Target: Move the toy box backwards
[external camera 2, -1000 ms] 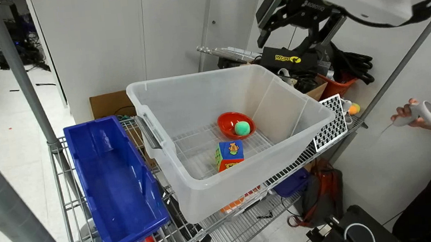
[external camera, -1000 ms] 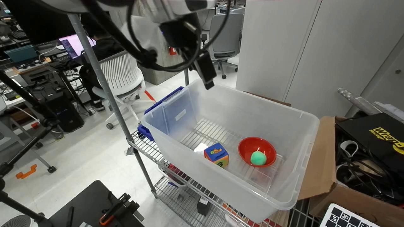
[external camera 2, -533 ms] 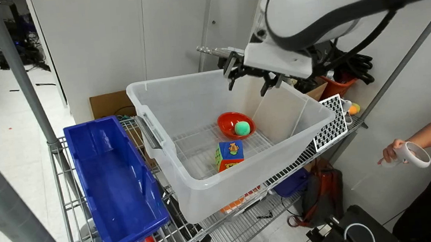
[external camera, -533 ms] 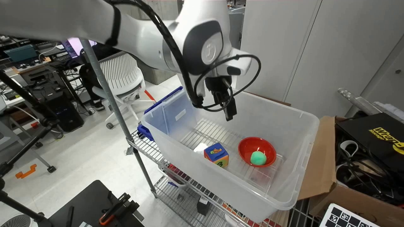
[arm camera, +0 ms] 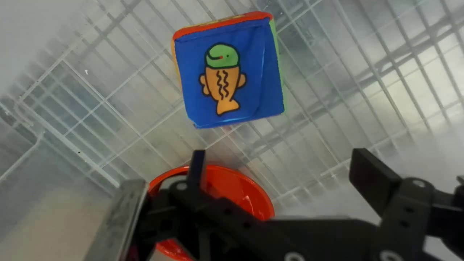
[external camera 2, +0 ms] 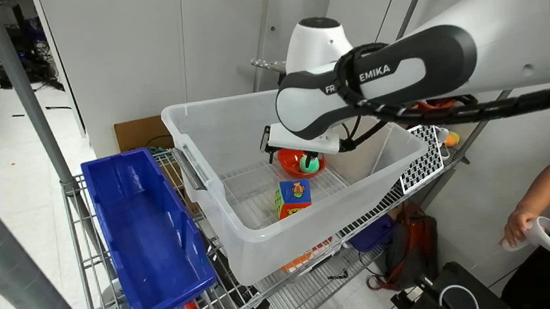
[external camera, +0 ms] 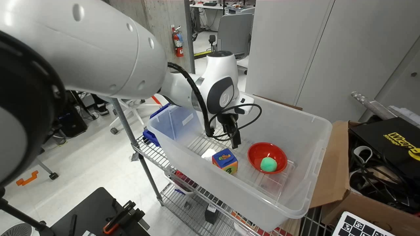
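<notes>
The toy box (external camera: 224, 160) is a small cube with blue, orange-red, yellow and green parts. It rests on the floor of the translucent plastic bin (external camera: 279, 121), near one long wall. It also shows in an exterior view (external camera 2: 293, 198), and in the wrist view (arm camera: 229, 74) its blue face with a fish picture points up at the camera. My gripper (arm camera: 280, 159) is open with nothing between its fingers. In both exterior views the gripper (external camera: 235, 144) (external camera 2: 289, 159) hangs inside the bin, above its floor, beside and apart from the toy box.
A red bowl (external camera: 256, 154) with a green ball (external camera: 268, 164) stands in the bin near the toy box, partly under the gripper in the wrist view. The bin's high walls surround them. A blue tray (external camera 2: 146, 232), a cardboard box (external camera: 329, 164) and shelf posts (external camera 2: 22, 98) stand around.
My arm has swung in over the bin. The gripper has come down from above the rim to inside the bin, nearer the toy box. The toy box and bowl have not moved.
</notes>
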Tool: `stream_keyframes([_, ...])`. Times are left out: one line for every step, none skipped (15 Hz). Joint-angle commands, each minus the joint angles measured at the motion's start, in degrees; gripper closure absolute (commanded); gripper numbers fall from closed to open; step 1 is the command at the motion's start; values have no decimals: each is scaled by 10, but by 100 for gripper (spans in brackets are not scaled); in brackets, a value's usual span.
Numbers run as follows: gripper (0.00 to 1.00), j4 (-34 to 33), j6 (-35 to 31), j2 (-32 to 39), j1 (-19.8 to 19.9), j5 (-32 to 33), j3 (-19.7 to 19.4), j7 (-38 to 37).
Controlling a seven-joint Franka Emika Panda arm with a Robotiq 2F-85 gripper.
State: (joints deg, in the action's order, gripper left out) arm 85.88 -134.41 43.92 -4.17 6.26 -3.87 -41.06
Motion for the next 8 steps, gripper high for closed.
stream_keyframes([0,-53,25,52,-20,-7,-27,0])
stream_keyframes([0,-55,29,60,-23,-6,-30,-1])
stream_keyframes([0,-58,36,67,-26,-8,-32,-3])
stream_keyframes([0,-57,44,72,-30,-10,-33,-6])
stream_keyframes([0,-57,55,74,-31,-13,-31,-6])
stream_keyframes([0,-56,65,78,-33,-14,-29,-6])
stream_keyframes([0,-59,73,82,-35,-14,-29,-6])
stream_keyframes([0,-65,78,90,-37,-14,-30,-10])
